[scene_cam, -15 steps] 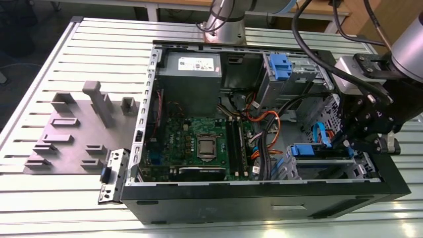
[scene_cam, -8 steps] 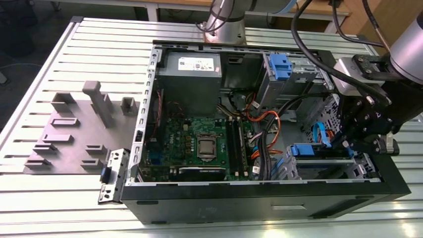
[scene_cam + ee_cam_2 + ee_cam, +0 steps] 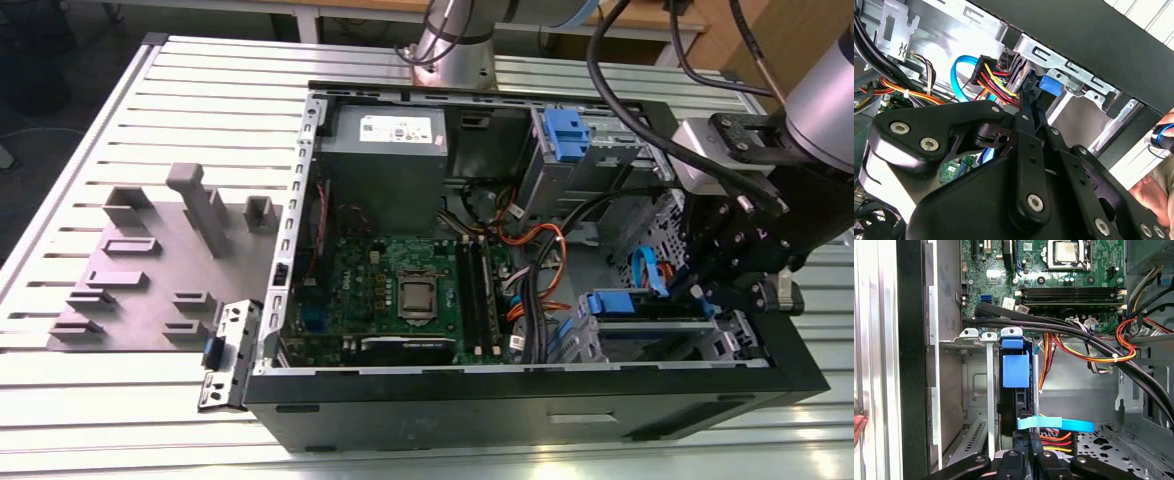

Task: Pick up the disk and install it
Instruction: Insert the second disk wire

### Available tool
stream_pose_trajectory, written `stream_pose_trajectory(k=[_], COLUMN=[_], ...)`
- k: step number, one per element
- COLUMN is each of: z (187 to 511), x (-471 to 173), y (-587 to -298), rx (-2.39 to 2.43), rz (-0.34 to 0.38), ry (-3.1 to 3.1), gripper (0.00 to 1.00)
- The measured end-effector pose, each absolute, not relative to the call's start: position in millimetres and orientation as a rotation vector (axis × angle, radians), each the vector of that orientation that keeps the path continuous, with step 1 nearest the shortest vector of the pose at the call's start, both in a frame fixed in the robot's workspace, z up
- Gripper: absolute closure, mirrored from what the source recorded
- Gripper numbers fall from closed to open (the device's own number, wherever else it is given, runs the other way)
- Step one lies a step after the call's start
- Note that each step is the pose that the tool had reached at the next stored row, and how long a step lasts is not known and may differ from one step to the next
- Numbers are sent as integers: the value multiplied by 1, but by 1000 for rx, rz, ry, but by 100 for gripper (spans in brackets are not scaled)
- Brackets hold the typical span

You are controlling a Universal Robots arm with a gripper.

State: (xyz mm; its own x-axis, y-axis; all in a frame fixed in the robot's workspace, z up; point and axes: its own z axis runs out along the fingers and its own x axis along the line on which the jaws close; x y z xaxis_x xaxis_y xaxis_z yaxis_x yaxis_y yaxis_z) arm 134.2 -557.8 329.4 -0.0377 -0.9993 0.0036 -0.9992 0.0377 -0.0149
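- One black linkage gripper hangs inside the open black metal computer case, close to its wall on the exterior view's right.
- Its fingers stand narrow, pinched near the blue plastic bracket of the disk; whether they grip it, I cannot tell.
- The disk stands on edge in a silver sheet-metal bay, tightly flanked.
- Black cable bundles and a flat blue ribbon cable crowd the space beside it.
- A hand rests outside the case.

Place: robotics lab or workshop
Evidence: open computer case lying on a slotted aluminium table; grey fixture plate sitting beside it
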Motion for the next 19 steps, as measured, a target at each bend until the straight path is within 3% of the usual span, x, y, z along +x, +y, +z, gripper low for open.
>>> stream_pose_trajectory(k=[11, 14, 15, 19], z=[327, 327, 327, 327], x=[134, 134, 134, 134], y=[-558, -558, -558, -558], rx=[-2174, -2173, -2173, -2174], rz=[-21, -19, -20, -21], ry=[2257, 2257, 2257, 2257], gripper=[84, 82, 76, 76])
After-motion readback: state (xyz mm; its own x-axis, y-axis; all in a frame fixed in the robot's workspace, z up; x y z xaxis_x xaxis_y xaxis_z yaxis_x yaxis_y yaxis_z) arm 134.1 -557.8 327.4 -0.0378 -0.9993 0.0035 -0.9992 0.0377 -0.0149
